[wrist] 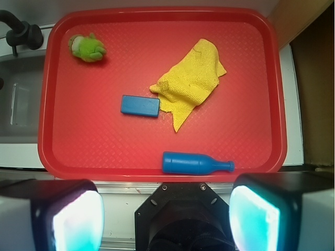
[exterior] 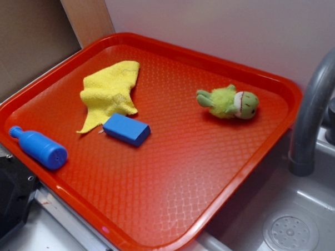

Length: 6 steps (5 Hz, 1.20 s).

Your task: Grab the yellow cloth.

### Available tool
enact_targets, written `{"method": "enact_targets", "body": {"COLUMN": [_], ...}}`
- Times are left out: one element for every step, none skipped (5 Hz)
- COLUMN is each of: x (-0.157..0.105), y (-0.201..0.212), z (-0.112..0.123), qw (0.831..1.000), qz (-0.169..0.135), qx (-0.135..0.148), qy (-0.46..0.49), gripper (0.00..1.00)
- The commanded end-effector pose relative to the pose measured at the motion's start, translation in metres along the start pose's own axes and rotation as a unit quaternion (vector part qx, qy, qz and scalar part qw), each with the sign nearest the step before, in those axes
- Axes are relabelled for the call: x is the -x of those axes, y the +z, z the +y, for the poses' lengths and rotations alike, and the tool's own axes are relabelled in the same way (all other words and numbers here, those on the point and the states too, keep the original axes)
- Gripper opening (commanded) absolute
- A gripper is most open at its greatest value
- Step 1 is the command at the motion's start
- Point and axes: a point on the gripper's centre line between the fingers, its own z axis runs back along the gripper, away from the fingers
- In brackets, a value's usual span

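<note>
The tray is red-orange with a fine diamond-embossed pattern across its floor. The yellow cloth is bright yellow with a nubbly woven texture. The block is plain mid-blue. The bottle is the same plain blue. The plush toy is fuzzy yellow-green with a pale face patch edged in red. The faucet is grey; the sink is pale grey.

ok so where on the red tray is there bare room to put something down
Widest free patch: the tray corner nearest the sink, in front of blue block and plush toy. A smaller bare patch lies behind the toy. Crowded: yellow cloth touching the block, blue bottle nearby.
</note>
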Motion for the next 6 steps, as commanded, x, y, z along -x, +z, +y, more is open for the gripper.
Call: {"method": "enact_targets", "body": {"x": [0.0, -0.046, -0.077, -0.103, -0.113, -0.109], "y": [0.0, -0.054, -0.102, -0.142, -0.181, -0.191], "z": [0.0, 0.034, 0.062, 0.074, 0.065, 0.06], "qw": [1.0, 0.992, 0.968, 0.968, 0.982, 0.987], "qz": [0.0, 0.026, 0.006, -0.015, -0.019, -0.033], "qx": [0.0, -0.005, 0.012, 0.03, 0.064, 0.029], "qy": [0.0, 0.126, 0.249, 0.248, 0.179, 0.154], "gripper": [1.0, 1.0, 1.0, 1.0, 1.0, 1.0]}}
